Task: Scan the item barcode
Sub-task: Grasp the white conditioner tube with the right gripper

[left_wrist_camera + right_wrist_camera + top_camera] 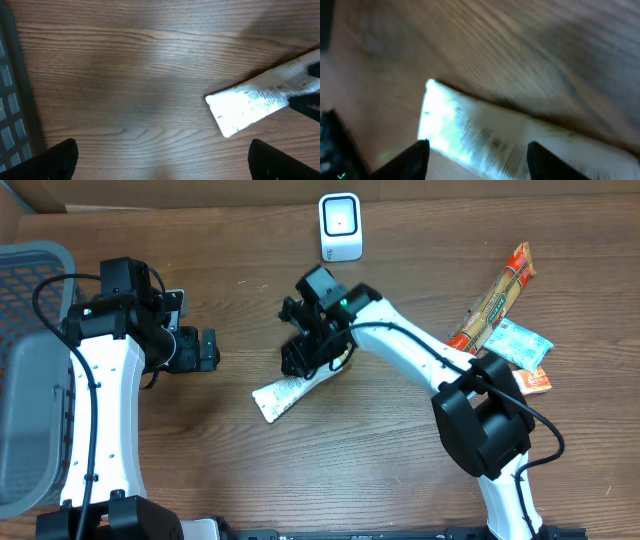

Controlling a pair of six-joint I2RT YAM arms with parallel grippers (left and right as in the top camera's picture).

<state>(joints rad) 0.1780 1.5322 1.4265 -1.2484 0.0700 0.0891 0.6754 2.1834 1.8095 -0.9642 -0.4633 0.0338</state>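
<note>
The item, a long white squeeze tube, lies flat on the wooden table, slanting up to the right. My right gripper [312, 352] hangs over its right end. In the right wrist view the gripper [477, 145] is open, its dark fingers [415, 160] spread to either side of the tube [470, 130], whose printed lines are blurred. The white scanner [340, 227] stands at the table's far edge. My left gripper [205, 348] is open to the left of the tube and holds nothing. In the left wrist view, its open gripper [162, 150] has the tube [250, 102] ahead on the right.
A grey basket [30, 270] fills the left edge of the table. At the right lie a long orange snack packet [495, 295], a pale teal packet [518, 342] and a small orange packet [535, 380].
</note>
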